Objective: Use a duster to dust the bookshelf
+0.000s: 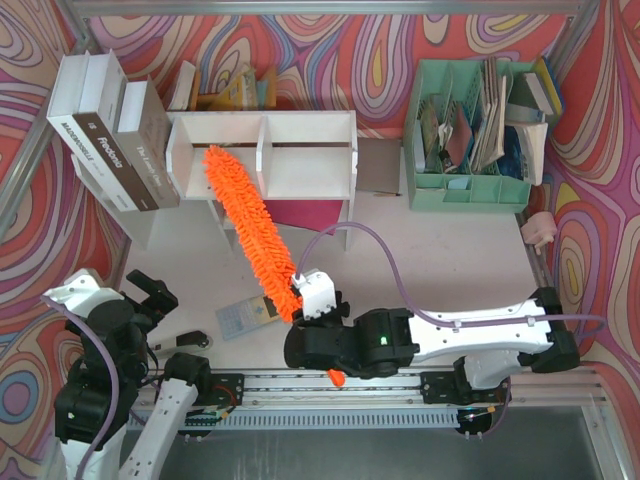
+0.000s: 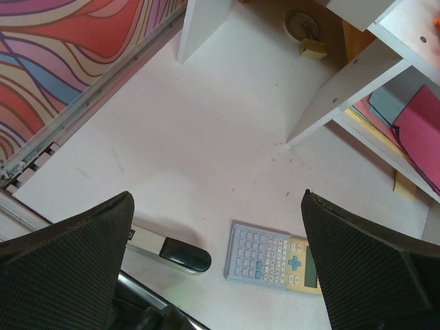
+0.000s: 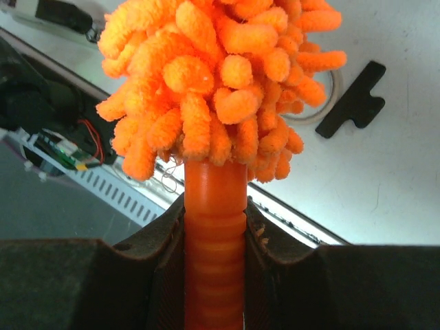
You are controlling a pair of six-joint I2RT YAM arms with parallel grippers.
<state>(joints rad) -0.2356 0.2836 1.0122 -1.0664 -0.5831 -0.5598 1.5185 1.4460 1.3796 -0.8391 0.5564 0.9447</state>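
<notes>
The white bookshelf (image 1: 300, 128) stands at the back of the table, and one of its legs (image 2: 344, 86) shows in the left wrist view. The fluffy orange duster (image 1: 250, 225) slants from the middle of the table up to the shelf, its tip in the left compartment. My right gripper (image 1: 303, 305) is shut on the duster's ribbed orange handle (image 3: 214, 206), with the fluffy head (image 3: 213, 75) just beyond the fingers. The handle's end (image 1: 337, 378) sticks out behind the wrist. My left gripper (image 2: 216, 268) hangs open over the table at the near left, holding nothing.
Big white and brown books (image 1: 110, 135) lean left of the shelf. A mint-green organizer (image 1: 470, 185) full of papers stands at the back right. A calculator (image 2: 275, 258) and a stapler (image 2: 168, 251) lie under the left gripper. Red and blue folders (image 2: 412, 124) lie beneath the shelf.
</notes>
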